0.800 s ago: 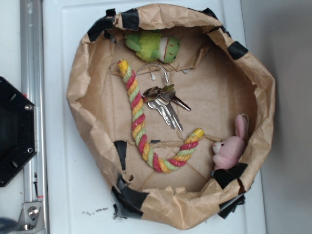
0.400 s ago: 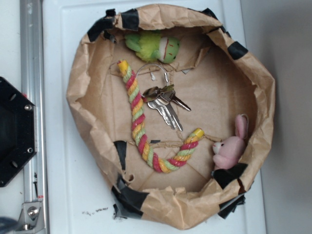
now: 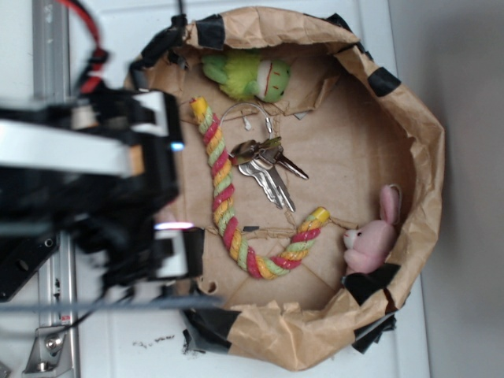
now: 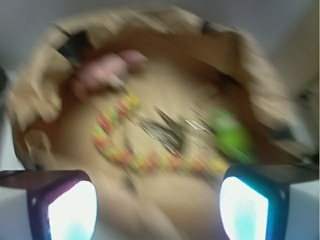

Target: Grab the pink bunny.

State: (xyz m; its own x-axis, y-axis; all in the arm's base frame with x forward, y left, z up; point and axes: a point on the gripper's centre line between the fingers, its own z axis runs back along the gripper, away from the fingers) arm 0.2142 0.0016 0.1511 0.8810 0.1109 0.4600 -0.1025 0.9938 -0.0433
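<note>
Items, left to right. Your gripper [image 3: 161, 173]: over the left rim of the paper-lined basket [image 3: 276, 346], blurred; jaws spread wide, holding and touching nothing. Rope toy [image 3: 228, 205]: lies curved along the basket floor. Key bunch [image 3: 264, 161]: centre, just right of the rope. Green-and-yellow plush [image 3: 246, 75]: against the far wall. Pink bunny [image 3: 372, 236]: tucked against the right wall, well apart from your claw, ungrasped. Progress: approach barely started; you have the crossing, descent and closing left.
</note>
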